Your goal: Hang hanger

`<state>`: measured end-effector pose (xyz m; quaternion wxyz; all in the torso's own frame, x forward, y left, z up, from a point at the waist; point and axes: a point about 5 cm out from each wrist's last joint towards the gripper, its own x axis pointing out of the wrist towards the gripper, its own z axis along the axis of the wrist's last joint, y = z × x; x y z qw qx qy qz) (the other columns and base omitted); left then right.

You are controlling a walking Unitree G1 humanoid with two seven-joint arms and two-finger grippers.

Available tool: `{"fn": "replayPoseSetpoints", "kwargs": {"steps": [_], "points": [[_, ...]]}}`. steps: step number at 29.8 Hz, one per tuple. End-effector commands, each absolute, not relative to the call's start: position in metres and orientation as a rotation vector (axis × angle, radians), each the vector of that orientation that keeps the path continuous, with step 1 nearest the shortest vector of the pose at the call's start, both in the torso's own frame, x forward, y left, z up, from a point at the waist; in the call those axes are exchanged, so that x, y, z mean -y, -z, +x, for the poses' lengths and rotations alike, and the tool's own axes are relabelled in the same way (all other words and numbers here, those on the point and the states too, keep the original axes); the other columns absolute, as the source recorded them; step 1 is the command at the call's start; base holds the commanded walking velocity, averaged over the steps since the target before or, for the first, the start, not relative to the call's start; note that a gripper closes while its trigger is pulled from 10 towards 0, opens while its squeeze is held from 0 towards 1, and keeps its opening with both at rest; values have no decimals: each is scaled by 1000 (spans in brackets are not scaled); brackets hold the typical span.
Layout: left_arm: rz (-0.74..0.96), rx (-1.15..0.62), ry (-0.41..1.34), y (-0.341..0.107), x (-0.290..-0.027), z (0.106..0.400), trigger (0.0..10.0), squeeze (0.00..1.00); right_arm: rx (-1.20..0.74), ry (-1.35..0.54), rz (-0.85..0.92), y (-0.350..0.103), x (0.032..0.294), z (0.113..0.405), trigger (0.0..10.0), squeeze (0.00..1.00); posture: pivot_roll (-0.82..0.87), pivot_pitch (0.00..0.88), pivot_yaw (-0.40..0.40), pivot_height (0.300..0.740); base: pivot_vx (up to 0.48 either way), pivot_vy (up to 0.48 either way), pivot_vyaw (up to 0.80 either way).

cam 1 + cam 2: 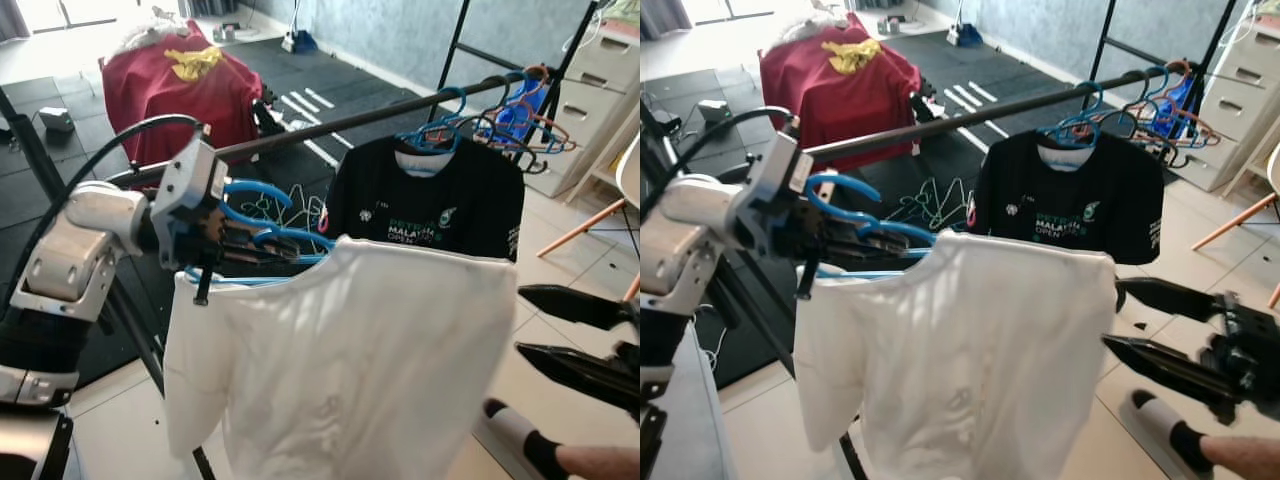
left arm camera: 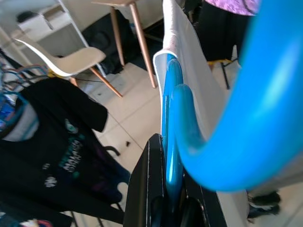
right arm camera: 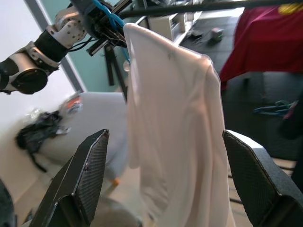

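A blue plastic hanger (image 1: pixel 262 218) carries a white shirt (image 1: pixel 350 370) just below the black rail (image 1: pixel 330 125) of the clothes rack. My left gripper (image 1: pixel 250 245) is shut on the hanger's neck, its hook (image 1: pixel 840 195) curling up beside the rail. In the left wrist view the blue hanger (image 2: pixel 173 142) runs between the black fingers. My right gripper (image 1: pixel 1130 320) is open at the lower right, beside the shirt's edge, holding nothing. A black printed T-shirt (image 1: pixel 430 205) hangs on another blue hanger (image 1: pixel 432 135) on the rail.
Several empty hangers (image 1: pixel 520 125) crowd the rail's far end. A red-draped seat (image 1: pixel 180 85) stands behind the rack, white drawers (image 1: pixel 600 90) at the right. A person's socked foot (image 1: pixel 520 435) rests on the tiled floor at lower right. Loose hangers (image 1: pixel 930 205) lie on the dark mat.
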<state>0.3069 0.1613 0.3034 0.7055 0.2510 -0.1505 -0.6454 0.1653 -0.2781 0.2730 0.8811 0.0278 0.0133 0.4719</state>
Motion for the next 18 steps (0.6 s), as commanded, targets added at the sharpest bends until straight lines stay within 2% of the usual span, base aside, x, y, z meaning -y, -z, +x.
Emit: {"fn": "replayPoseSetpoints", "kwargs": {"steps": [1, 9, 18], "points": [[586, 361, 1406, -314, -169, 306, 10000, 0, -13, -992, 56, -278, 278, 161, 10000, 1000, -126, 99, 4, 740, 0, 0, 0], [564, 409, 1504, -316, -153, 294, 10000, 0, 11, -1033, 45, -275, 266, 167, 10000, 1000, -125, 96, 5, 740, 0, 0, 0], [570, 394, 1563, -314, -152, 288, 10000, 0, -3, -1044, 12, -272, 258, 180, 10000, 1000, -115, 94, 1, 740, 0, 0, 0]]}}
